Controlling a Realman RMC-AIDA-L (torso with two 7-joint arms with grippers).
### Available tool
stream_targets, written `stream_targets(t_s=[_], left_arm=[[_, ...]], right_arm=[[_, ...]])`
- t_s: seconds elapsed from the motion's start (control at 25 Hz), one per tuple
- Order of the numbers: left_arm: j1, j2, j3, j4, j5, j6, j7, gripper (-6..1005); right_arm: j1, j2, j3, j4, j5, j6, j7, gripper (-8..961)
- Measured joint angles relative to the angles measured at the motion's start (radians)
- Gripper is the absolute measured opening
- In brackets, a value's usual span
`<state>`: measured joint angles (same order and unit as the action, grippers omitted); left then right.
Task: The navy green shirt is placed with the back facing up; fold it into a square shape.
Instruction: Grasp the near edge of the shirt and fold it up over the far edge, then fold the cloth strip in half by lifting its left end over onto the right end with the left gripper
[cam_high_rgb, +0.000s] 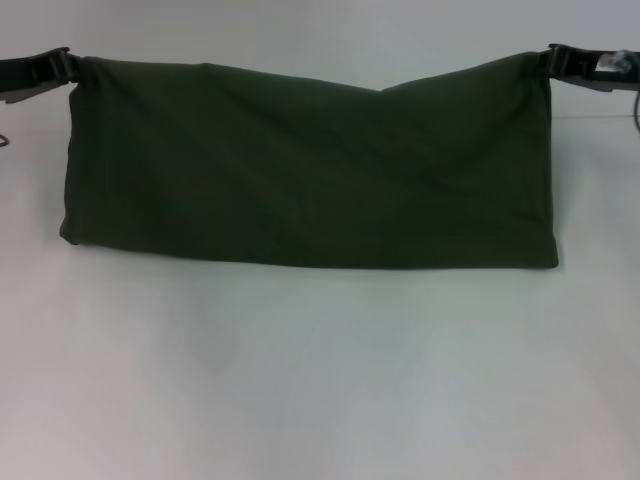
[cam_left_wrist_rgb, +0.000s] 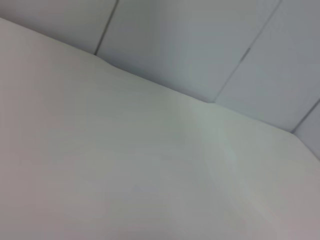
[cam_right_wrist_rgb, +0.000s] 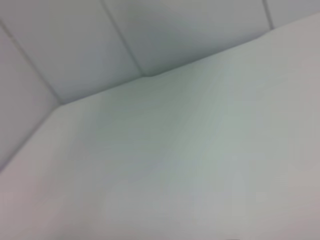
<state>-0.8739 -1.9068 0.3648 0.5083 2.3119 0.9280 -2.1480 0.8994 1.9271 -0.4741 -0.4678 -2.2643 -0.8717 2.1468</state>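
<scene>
Here the shirt (cam_high_rgb: 310, 170) is held up by its two upper corners, one in each gripper, and it lies or hangs as a wide dark band across the far half of the white tabletop (cam_high_rgb: 320, 380); its lower edge looks like a fold resting on the surface, and the top edge sags a little in the middle between the two holds; only a plain side shows, no letters. The left gripper (cam_high_rgb: 66, 66) is at the upper left corner of the cloth, with its jaws pinching that corner; the right gripper (cam_high_rgb: 552, 60) is at the upper right corner, its jaws pinching the cloth in the same way; both arms are far apart and near the back of the tabletop. The two wrist views show only bare white surface and wall panels, so they add nothing about the cloth.

I judge that a lengthwise fold is in hand: the shirt seems already doubled once, and the band is still much wider than it is deep; so the task is not finished. The next move, I think, calls for both grippers to travel together at the same height and speed, to lay the held edge down even with the other edge; after that a fold from the side is needed to make a square
</scene>
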Motion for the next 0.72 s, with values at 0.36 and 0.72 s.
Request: stream_targets(t_s=[0.36,0.72], left_arm=[[-0.031,-0.094,0.003,-0.063,-0.077,-0.261,0.122,64],[-0.018,-0.095,-0.001,-0.086,-0.089,-0.384,0.123,240]], right_arm=[[0.03,0.044,-0.019,0.07,0.004,0.219,0.007,171],[0.008,0.032,-0.013,0.058,0.004,0.229,0.007,425]])
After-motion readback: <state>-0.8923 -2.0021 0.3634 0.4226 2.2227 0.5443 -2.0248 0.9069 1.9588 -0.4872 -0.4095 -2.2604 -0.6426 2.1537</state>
